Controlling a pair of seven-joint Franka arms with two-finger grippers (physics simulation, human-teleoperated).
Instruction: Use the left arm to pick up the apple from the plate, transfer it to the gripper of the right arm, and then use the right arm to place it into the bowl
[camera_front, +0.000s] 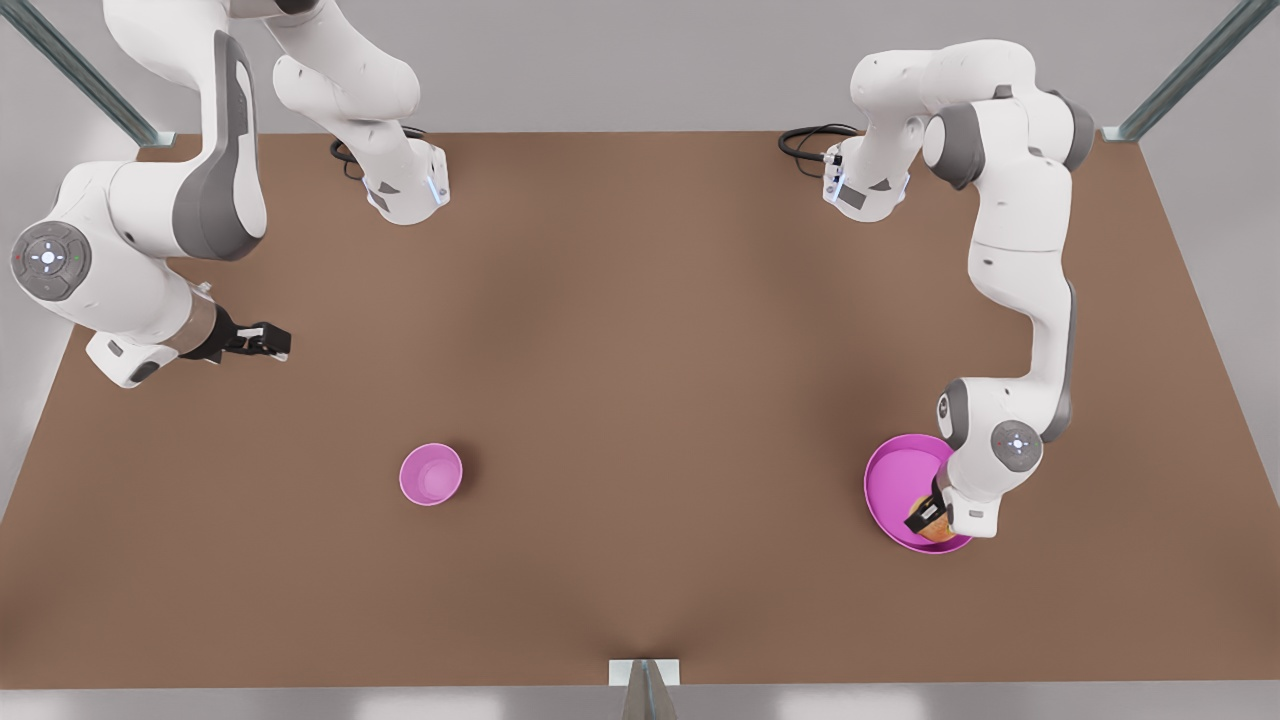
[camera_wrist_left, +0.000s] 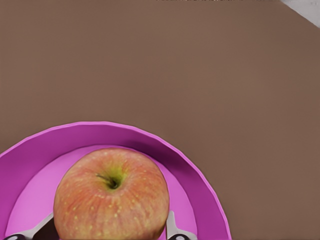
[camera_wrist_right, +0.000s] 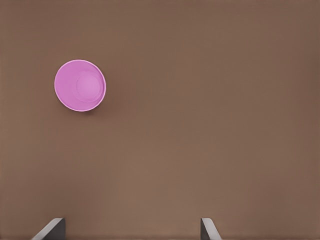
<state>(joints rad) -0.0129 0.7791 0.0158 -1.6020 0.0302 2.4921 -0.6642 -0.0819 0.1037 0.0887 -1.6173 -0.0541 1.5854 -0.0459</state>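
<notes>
Brown worktop (camera_front: 640, 400) with black cables (camera_front: 815, 140) coiled near its far edge and metal struts (camera_front: 90, 80) at the far corners.

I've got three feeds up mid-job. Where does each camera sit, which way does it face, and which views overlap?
Front view: high above the table, looking down; both arms show, left gripper at the apple on the plate, right gripper waiting.
Left wrist view: looks down at the apple; fingers flank it.
Right wrist view: looks down at the bowl; fingers spread.
Shared: front and right wrist views both show the bowl.
</notes>
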